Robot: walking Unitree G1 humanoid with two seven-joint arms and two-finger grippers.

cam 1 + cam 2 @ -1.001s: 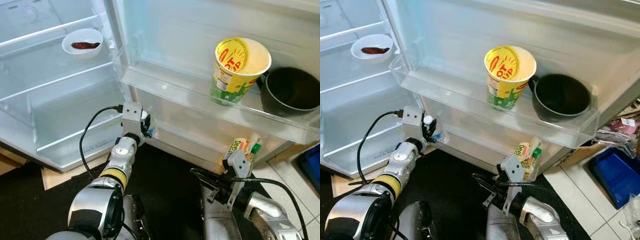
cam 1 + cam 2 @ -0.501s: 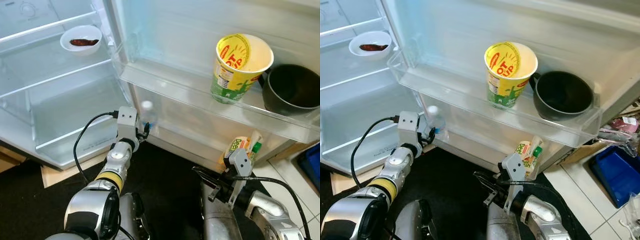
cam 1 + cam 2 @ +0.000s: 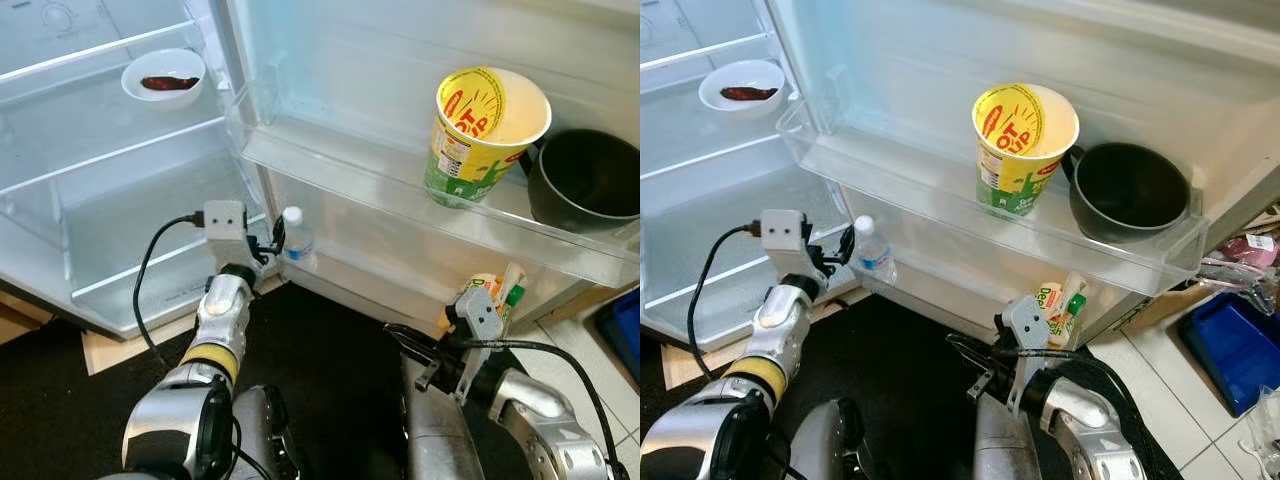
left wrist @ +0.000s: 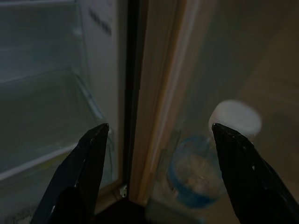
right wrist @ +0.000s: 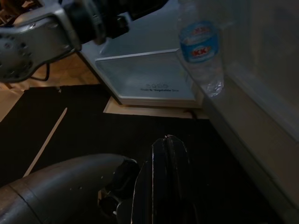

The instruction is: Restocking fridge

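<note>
Pretty much everything in this fridge [image 3: 120, 290] is clear, glossy plastic: the shelves and the door bin [image 3: 330, 175] are see-through with shiny edges, and the inner walls are smooth white. The small water bottle [image 3: 296, 238] is thin clear plastic with a white cap and a glossy blue label. The noodle cup [image 3: 478, 135] looks like printed paper with a peeled-back lid. Beside it, the pot [image 3: 585, 182] is dark and matt, no shine. The little bowl [image 3: 164, 78] is smooth glossy white. The robot's arms are brushed silver metal with black matt fingers [image 4: 88, 158]. Black matt mat [image 3: 330, 370] on the floor, pale glossy tiles [image 3: 1180, 420] beside it.
</note>
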